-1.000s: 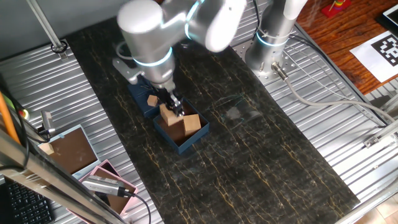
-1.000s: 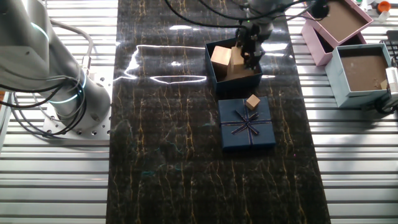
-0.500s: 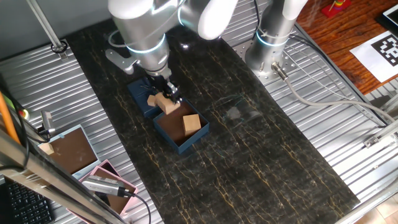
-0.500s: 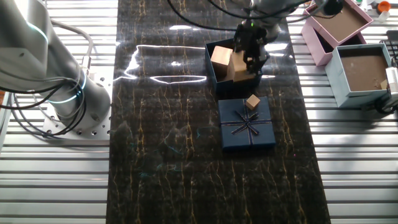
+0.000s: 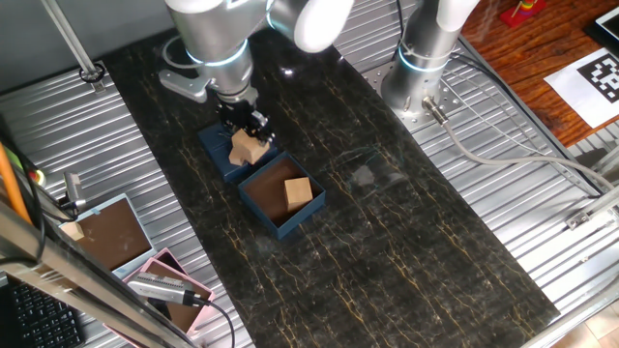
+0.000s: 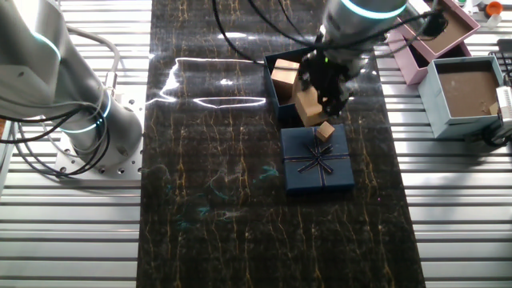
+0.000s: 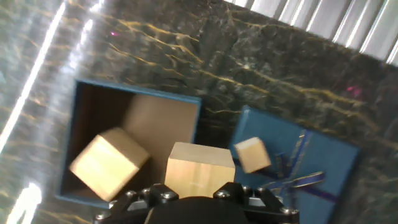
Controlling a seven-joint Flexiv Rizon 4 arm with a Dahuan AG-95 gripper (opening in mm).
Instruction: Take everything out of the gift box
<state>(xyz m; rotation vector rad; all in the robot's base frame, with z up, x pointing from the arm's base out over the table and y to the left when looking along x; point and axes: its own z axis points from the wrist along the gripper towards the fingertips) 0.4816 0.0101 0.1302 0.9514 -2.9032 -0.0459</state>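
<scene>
While the gripper point(image 5: 250, 135) clamps one wooden block point(image 7: 199, 172) above the near edge of the gift box point(image 5: 280, 200), another block point(image 7: 109, 163) lies inside — a third point(image 6: 324, 131) sits on the lid point(image 6: 318, 160), dark tabletop point(image 5: 406, 251) open beyond.

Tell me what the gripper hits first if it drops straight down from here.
Probably the near wall of the gift box, or the dark tabletop between it and the lid. The gripper carries a wooden block over that edge; depth is unclear.
</scene>
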